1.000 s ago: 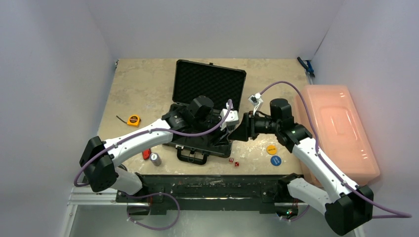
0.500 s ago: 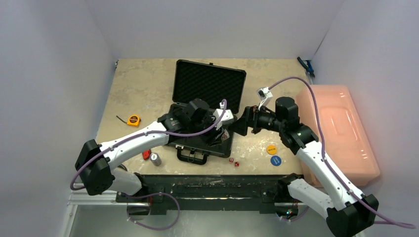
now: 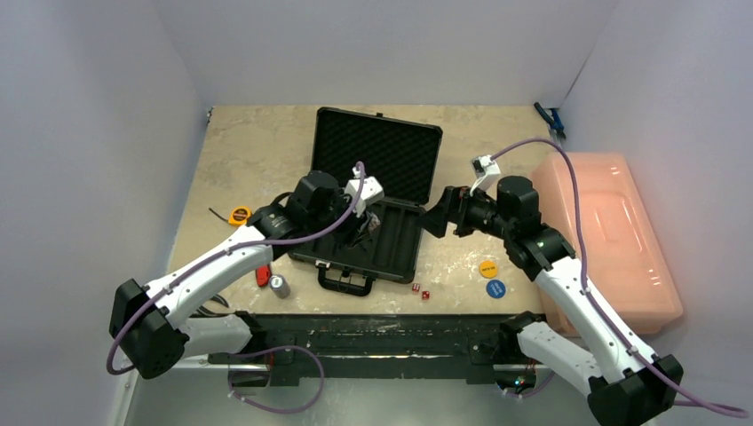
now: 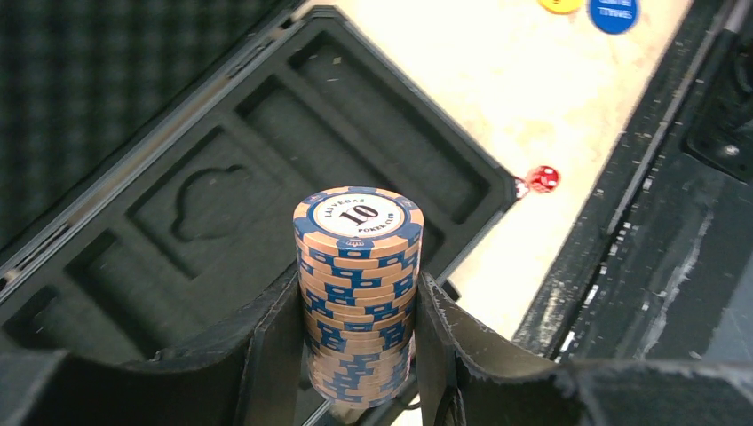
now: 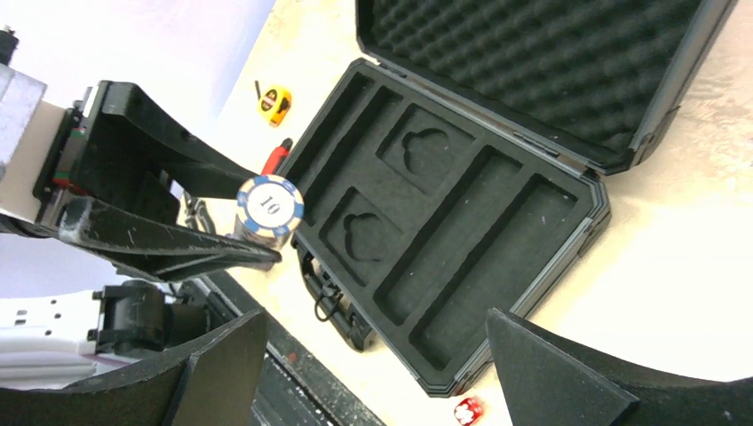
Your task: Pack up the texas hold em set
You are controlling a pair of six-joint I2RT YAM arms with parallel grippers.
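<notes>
Left wrist: chips in end effector

The case has a hard black shell with a dull sheen. Its lid holds matt egg-crate foam; its tray is matt black and finely grainy. The chip stack above the tray is smooth and slightly glossy. The left gripper has matt black plastic fingers, scuffed pale. The table under the case looks like smooth marbled stone; the dice beside the case are glossy red.
</notes>
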